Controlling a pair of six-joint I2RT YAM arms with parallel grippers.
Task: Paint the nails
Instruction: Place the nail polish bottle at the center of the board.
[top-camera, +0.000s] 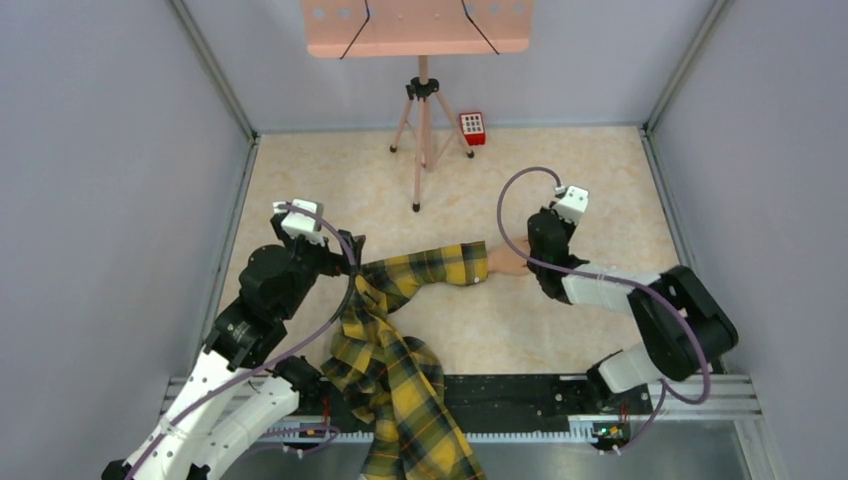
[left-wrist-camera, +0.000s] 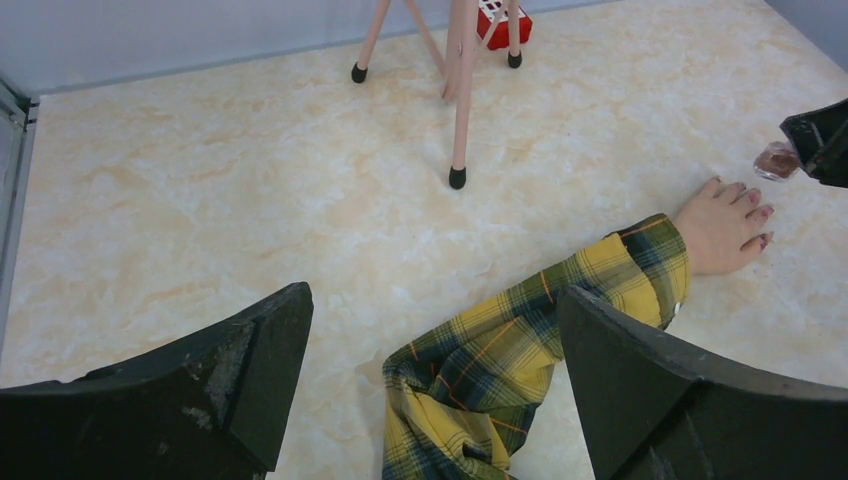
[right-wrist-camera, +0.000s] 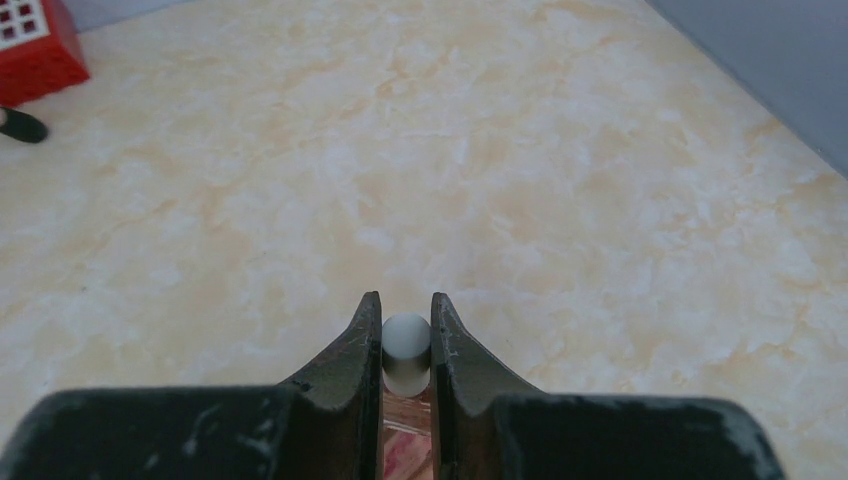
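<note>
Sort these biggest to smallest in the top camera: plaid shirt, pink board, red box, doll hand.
1. plaid shirt
2. pink board, though it stands higher, nearer the camera
3. red box and doll hand look alike; the hand is partly hidden

A pink tripod (top-camera: 423, 120) stood far back on the beige marbled tabletop (top-camera: 600, 170), carrying a pink board (top-camera: 415, 25); a small red keypad box (top-camera: 472, 128) sat just beside one rear foot.
</note>
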